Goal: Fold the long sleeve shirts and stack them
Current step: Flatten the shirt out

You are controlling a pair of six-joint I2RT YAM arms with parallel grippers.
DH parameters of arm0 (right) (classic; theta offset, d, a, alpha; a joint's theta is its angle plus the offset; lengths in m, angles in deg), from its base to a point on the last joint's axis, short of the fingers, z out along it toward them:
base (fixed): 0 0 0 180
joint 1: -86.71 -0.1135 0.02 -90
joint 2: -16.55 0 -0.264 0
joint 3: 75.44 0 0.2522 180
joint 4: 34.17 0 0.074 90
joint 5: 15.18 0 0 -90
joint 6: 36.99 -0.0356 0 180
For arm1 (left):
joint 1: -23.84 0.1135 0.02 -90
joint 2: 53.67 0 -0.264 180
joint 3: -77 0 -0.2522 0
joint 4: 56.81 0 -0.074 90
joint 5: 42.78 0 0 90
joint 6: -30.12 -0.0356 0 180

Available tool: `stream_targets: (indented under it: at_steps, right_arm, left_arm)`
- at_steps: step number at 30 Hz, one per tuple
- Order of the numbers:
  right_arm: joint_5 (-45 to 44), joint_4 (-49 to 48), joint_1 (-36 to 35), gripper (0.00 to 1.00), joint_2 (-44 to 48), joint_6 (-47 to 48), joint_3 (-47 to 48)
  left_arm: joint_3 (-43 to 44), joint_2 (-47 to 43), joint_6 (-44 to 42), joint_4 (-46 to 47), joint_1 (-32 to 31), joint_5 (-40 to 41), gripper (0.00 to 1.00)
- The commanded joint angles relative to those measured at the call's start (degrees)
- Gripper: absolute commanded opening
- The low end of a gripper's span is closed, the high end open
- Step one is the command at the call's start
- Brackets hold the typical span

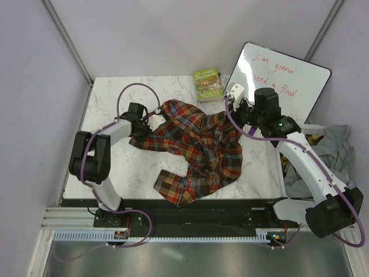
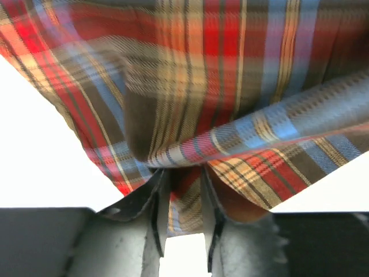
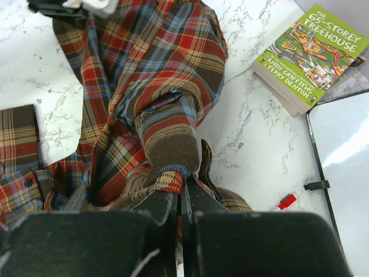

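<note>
Widest of all, the white marble-patterned desk (image 1: 144, 173) fills the view between the two arms. Sprawled across its middle is the task's thing, a red-orange, dark brown and blue plaid flannel shirt (image 1: 196, 144). It lies crumpled and unfolded, one end trailing toward the near edge, and the upper part is strung between the arms.

Over at the far right corner there's a white rectangular whiteboard (image 1: 305, 86) with a dark frame and red handwriting, set at an angle to the desk. Off the right side, beside the right arm, sits a heap of grey cloth (image 1: 337, 144); what sort of garment it is, I cannot tell.

Along the far edge lies a green paperback book (image 1: 208, 84), "The 65-Storey Treehouse" on its cover, just beside the whiteboard and close to the shirt without touching it.

Now the pincers. The left pincer (image 2: 183, 176) is narrow, its fingers still closing on a fold of the plaid at the shirt's left edge, and cloth billows up above the white surface. The right pincer (image 3: 181, 187) is clamped tight on a bunched end of the shirt at the far right, fingers almost together.

Smallest of all, a little red plastic piece (image 3: 286, 201) lies on the marble beside the whiteboard's frame.
</note>
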Motion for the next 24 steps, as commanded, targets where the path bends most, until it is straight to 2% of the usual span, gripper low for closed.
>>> stream_targets:
  at_steps: [1, 5, 7, 11, 12, 13, 16, 18, 21, 22, 23, 24]
  right_arm:
    - [-1.02, -1.41, 0.59, 0.00, -0.25, -2.16, 3.35]
    - [-1.10, -1.59, 1.11, 0.00, 0.10, -2.96, 3.18]
    - [-1.02, -1.50, 1.55, 0.00, 0.45, -2.87, 2.92]
    - [-0.84, -1.68, 3.30, 0.00, 0.89, -1.99, 1.78]
    - [-0.41, -1.77, 3.57, 0.00, 0.72, -1.73, 1.16]
    - [-0.05, -2.03, 3.92, 0.00, 0.63, -1.64, 0.90]
    - [1.53, -3.17, 4.01, 0.00, -0.51, -2.17, -0.07]
    - [2.84, -3.70, 3.93, 0.00, -2.00, -2.34, -0.34]
    - [3.47, -4.14, 3.93, 0.00, -4.02, -2.87, 0.10]
    - [3.55, -4.31, 3.93, 0.00, -4.47, -2.96, 0.28]
    - [3.55, -4.32, 4.01, 0.00, -4.91, -2.96, 0.28]
    - [3.29, -4.49, 3.93, 0.00, -5.35, -2.87, 0.37]
  left_arm:
    - [-11.38, -6.70, -7.23, -4.69, 1.49, 6.76, 0.30]
    - [-18.78, -17.50, -7.50, -13.04, 3.33, 5.79, 0.22]
    - [-23.33, -26.11, -8.55, -18.65, 3.78, 4.65, 0.17]
    - [-24.95, -37.55, -9.61, -28.49, 6.75, 2.98, 0.14]
    - [-23.73, -38.96, -10.56, -30.96, 7.90, -1.72, 0.16]
    - [-20.32, -41.76, -10.49, -32.21, 9.21, -4.29, 0.28]
    - [-13.64, -44.50, -8.03, -30.83, 10.81, -12.65, 0.52]
    - [-12.12, -44.69, -5.49, -24.69, 10.81, -17.38, 0.61]
    - [-11.41, -41.27, -4.59, -15.91, 10.81, -23.27, 0.63]
    - [-12.63, -40.48, -4.94, -13.26, 10.81, -24.35, 0.67]
    - [-13.95, -39.86, -5.21, -8.97, 10.11, -24.79, 0.68]
    - [-15.53, -38.98, -5.30, -0.58, 9.32, -22.88, 0.68]
